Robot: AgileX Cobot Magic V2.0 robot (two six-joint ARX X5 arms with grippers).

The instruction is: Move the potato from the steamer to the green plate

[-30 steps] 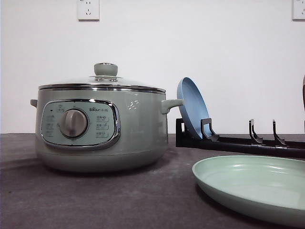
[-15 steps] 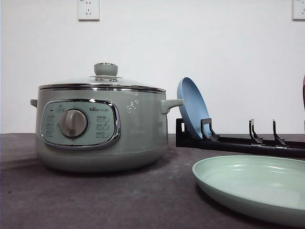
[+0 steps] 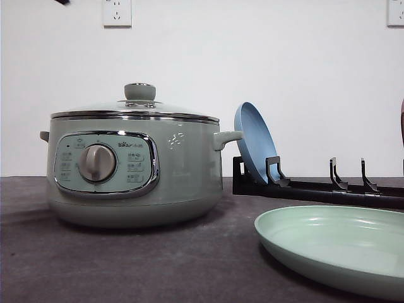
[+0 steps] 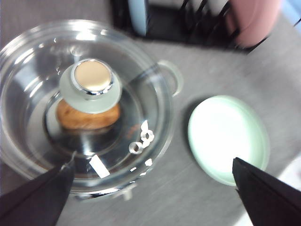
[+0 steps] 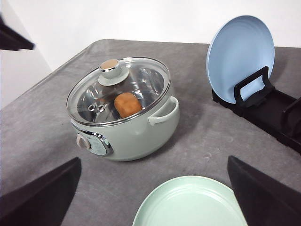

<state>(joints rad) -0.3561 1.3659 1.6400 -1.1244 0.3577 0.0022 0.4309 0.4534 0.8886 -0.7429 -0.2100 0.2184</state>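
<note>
On the grey cloth-covered table (image 3: 158, 265), at the left, stands the large pale sage-green electric steamer (image 3: 136, 170) with its chrome-rimmed control panel, round silver dial (image 3: 98, 163) and side handles. Its glass lid (image 5: 118, 89) with a green knob (image 3: 140, 92) sits closed on the rim, covering the pot's opening. Through the glass, in both wrist views, the smooth orange-brown oval potato (image 5: 128, 104) lies on the metal floor inside the steamer, partly hidden under the knob in the left wrist view; its skin looks matte and unmarked.

Just right of the steamer, behind its right handle, a smaller round blue plate (image 3: 254, 143) stands tilted on edge in the first slot of a black plastic dish rack (image 3: 315, 187), whose other slots run off to the right. A pinkish object (image 4: 251, 21) stands at the rack, blurred in the left wrist view.

In front of the rack, near the steamer but apart from it, lies the wide, shallow pale mint-green plate (image 3: 338, 246), glossy, with nothing on it.

The left gripper (image 4: 153, 193) hangs above the lid with its dark fingers (image 4: 37, 197) spread wide, holding nothing. The right gripper (image 5: 153, 197) is also spread wide, its fingers (image 5: 268, 193) framing the green plate and steamer.
</note>
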